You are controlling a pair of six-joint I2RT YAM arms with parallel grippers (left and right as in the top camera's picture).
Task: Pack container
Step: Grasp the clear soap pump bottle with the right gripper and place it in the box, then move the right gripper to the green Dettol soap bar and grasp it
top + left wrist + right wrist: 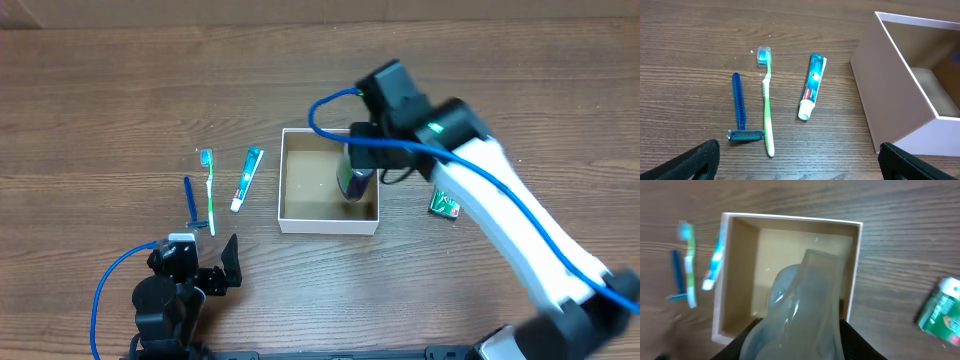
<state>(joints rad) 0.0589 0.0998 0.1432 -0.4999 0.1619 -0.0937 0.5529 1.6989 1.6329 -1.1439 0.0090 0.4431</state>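
The container point(286, 190) is a small white-walled box with a brown inside, mid-table; it also shows in the left wrist view point(890, 85) and the right wrist view point(730, 280). My right gripper point(356, 165) is shut on a translucent pale-blue tube point(800, 310) and holds it over the container's right side; in the overhead view the tube point(352, 182) looks dark. My left gripper point(800, 160) is open and empty near the front edge. A blue razor point(740, 107), a green toothbrush point(767, 100) and a toothpaste tube point(812, 85) lie left of the container.
A small green packet point(445, 206) lies right of the container, also in the right wrist view point(940, 311). The right arm reaches in from the front right, with a blue cable looping over it.
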